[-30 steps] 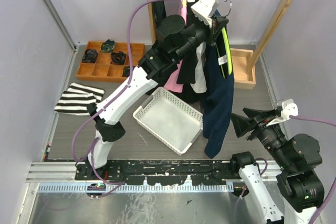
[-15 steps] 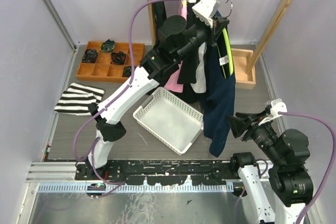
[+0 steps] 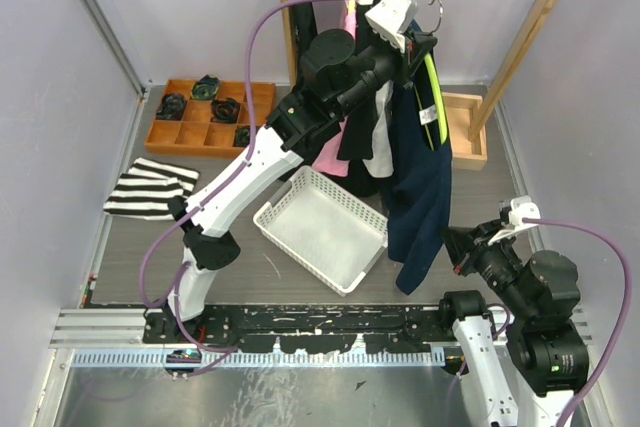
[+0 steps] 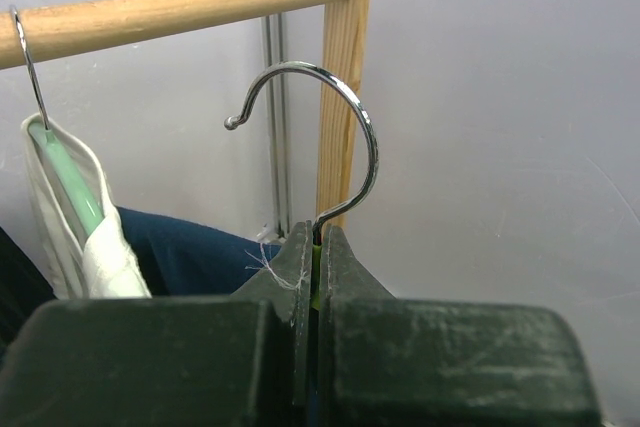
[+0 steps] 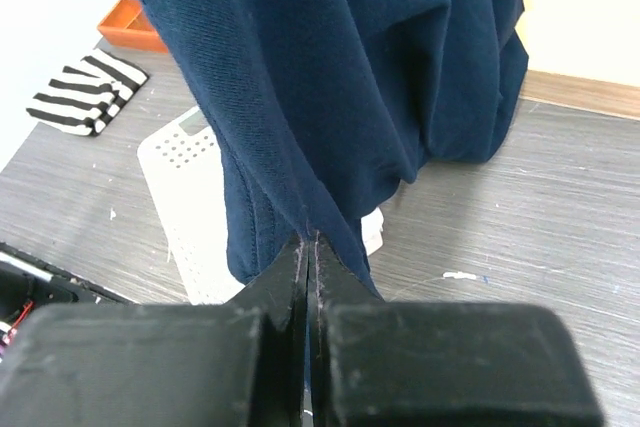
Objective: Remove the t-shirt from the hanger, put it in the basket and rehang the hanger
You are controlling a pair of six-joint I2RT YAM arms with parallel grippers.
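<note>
Grey boards of the table [image 5: 560,207] and plain pale walls are around me, with a wooden rail [image 4: 180,7] overhead. My right gripper [image 5: 310,247] is closed, and its jaws pinch a thin fold at the lower edge of the navy t-shirt [image 5: 330,97]; from the tips the cloth goes up in long loose folds. My left gripper [image 4: 315,247] is closed too, high up, clamped on the neck of the hanger [image 4: 350,147] just under its metal hook, and the hook looks free of the rail. So the t-shirt hangs from the hanger which I hold in the air, in front of the other clothes on the rail, with its bottom corner drawn to my right side, near the white basket [image 3: 320,227]. Farther left lie a striped cloth [image 3: 150,187] and an orange tray [image 3: 200,112]. I judge the shirt to be light and very soft, with no shape of its own, and it will stretch before it moves. A pull at the hem may only lengthen it while the neck catches on the hanger's shoulders. I think a thicker fold of the hem is a safer hold, because a thin pinch can slip out.
</note>
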